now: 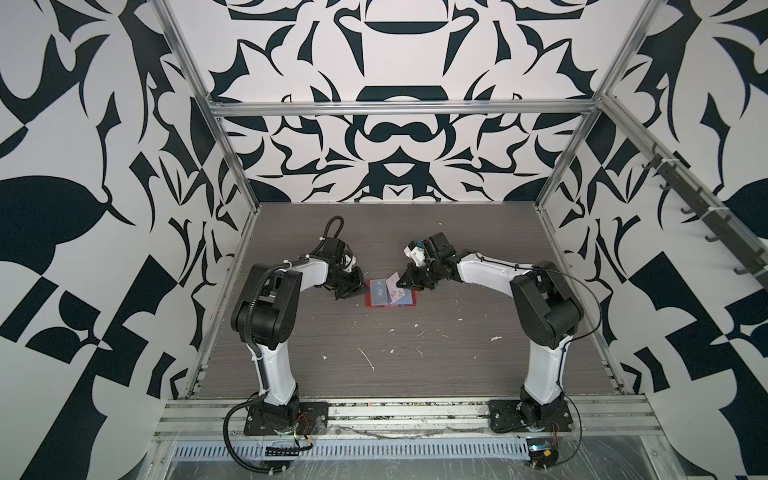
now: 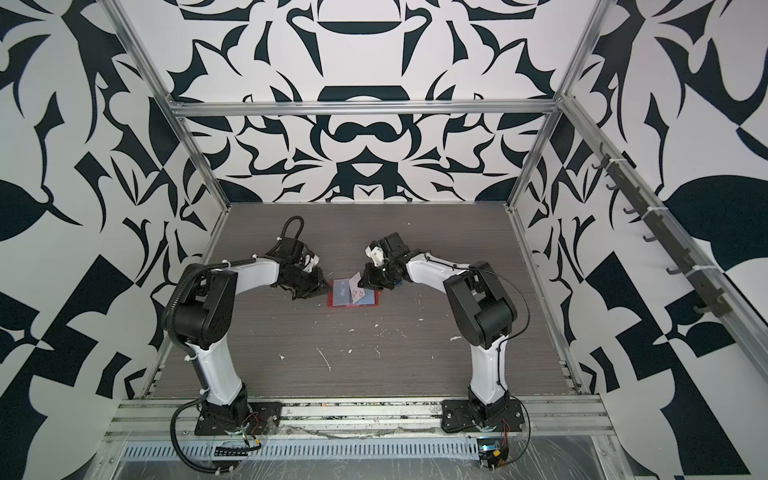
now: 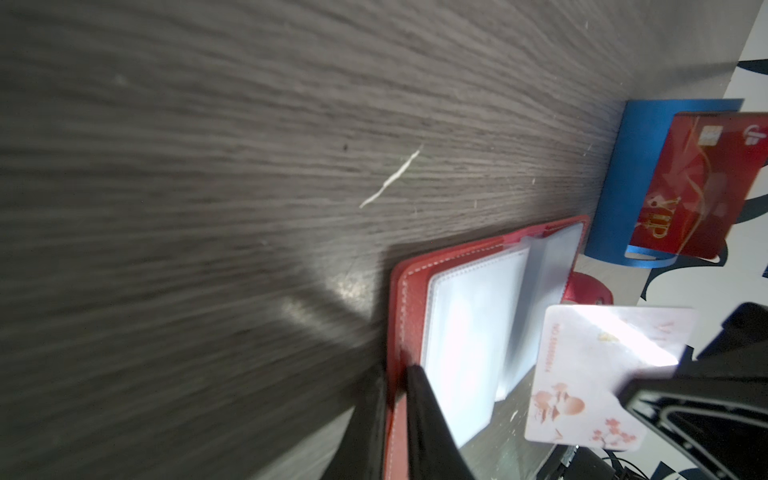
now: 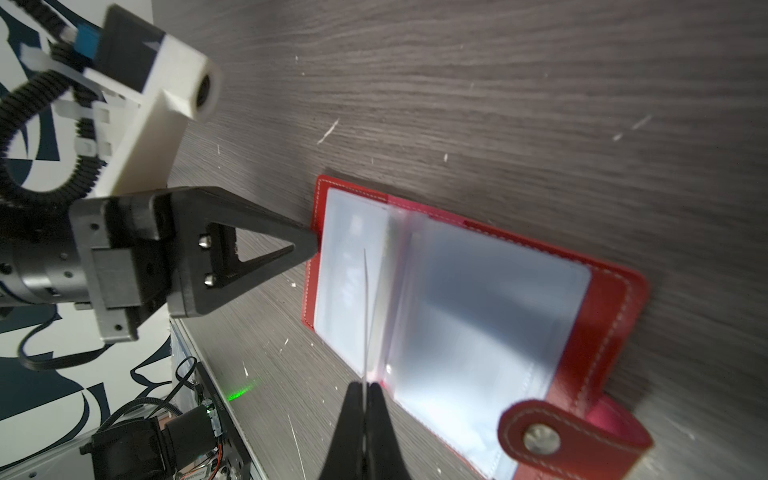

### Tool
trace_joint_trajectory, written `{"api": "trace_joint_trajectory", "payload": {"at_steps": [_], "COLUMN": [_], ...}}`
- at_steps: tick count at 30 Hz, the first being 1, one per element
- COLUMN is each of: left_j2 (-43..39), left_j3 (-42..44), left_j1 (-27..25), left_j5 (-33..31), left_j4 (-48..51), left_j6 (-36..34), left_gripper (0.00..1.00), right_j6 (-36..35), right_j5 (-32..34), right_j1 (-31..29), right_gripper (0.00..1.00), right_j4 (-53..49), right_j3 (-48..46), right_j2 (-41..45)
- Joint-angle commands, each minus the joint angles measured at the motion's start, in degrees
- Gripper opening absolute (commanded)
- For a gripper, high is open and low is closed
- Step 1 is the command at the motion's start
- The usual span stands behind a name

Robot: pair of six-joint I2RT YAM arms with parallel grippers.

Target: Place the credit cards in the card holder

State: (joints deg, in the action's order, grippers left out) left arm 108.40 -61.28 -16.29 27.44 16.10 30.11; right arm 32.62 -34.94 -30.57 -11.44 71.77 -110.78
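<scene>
The red card holder (image 1: 409, 304) (image 2: 353, 306) lies open on the table, its clear pockets facing up. My left gripper (image 1: 360, 286) (image 3: 397, 374) is shut on the edge of the red cover (image 3: 411, 291) on the left side. My right gripper (image 1: 402, 284) (image 4: 365, 388) is shut on a white credit card with pink marks (image 1: 392, 286) (image 3: 590, 374). It holds the card tilted just above the pockets, and the right wrist view shows it edge-on (image 4: 366, 311). A pale blue card (image 4: 345, 286) shows through the left pocket. The snap tab (image 4: 561, 436) lies at the right.
A blue rack (image 3: 623, 187) holding a red VIP card (image 3: 698, 187) stands just beyond the card holder's right side, mostly hidden behind my right arm in both top views. White scuffs mark the dark wood table (image 1: 374, 361). Metal frame rails border it.
</scene>
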Motion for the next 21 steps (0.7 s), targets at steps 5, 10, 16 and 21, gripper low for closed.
{"api": "trace_joint_trajectory", "payload": {"at_steps": [5,10,16,21], "left_j2": [2.3,2.3,2.3,2.3], "left_j3": [0.5,0.6,0.6,0.7], "left_j1": [0.3,0.2,0.3,0.3], "left_j5": [-5.2,-5.1,-5.1,-4.9], "left_j4": [4.0,4.0,3.9,3.9], "left_j6": [-0.7,-0.7,-0.7,-0.8], "left_gripper": [0.16,0.16,0.16,0.16], "right_j6": [-1.1,-1.1,-1.0,-1.0], "right_j5": [-1.3,-1.3,-1.3,-1.4], "right_j1": [0.2,0.2,0.2,0.2], "right_gripper": [0.00,0.00,0.00,0.00], "right_j4": [-0.7,-0.8,-0.9,-1.2], "right_j3": [-0.4,-0.4,-0.2,0.1], "right_j2": [0.7,0.3,-0.2,-0.7]}}
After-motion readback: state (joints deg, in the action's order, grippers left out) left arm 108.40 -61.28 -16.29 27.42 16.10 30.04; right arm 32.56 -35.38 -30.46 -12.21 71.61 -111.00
